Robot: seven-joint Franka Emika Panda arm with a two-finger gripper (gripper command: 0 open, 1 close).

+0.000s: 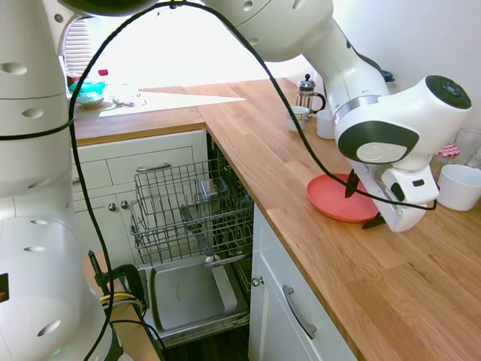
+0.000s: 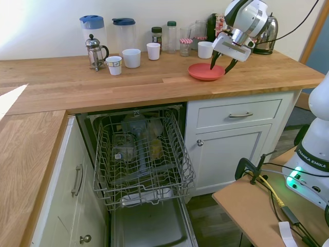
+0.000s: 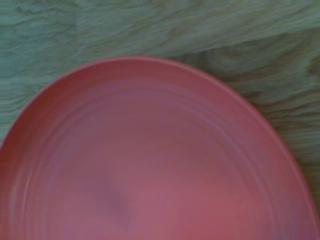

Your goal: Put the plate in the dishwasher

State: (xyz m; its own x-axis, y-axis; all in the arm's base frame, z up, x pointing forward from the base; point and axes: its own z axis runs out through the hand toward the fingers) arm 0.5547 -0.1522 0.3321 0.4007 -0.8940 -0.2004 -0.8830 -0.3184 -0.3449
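The coral-red plate [image 1: 331, 197] [image 2: 201, 71] lies flat on the wooden counter and fills the wrist view [image 3: 150, 160]. My gripper [image 1: 362, 203] [image 2: 221, 65] is open and points down at the plate's rim on the side nearest the kettle. One finger is over the plate and the other is just outside its edge. Nothing is held. The dishwasher [image 1: 192, 293] [image 2: 151, 226] stands open below the counter, its door dropped down. Its wire rack [image 1: 188, 188] [image 2: 105, 170] is pulled out and holds a few items.
White mugs [image 2: 131, 57], a french press [image 2: 94, 51], two jugs [image 2: 123, 33], jars and a kettle [image 2: 267, 36] line the back of the counter. A white cup [image 1: 458, 186] stands just behind my gripper. White drawers [image 2: 239, 114] flank the dishwasher.
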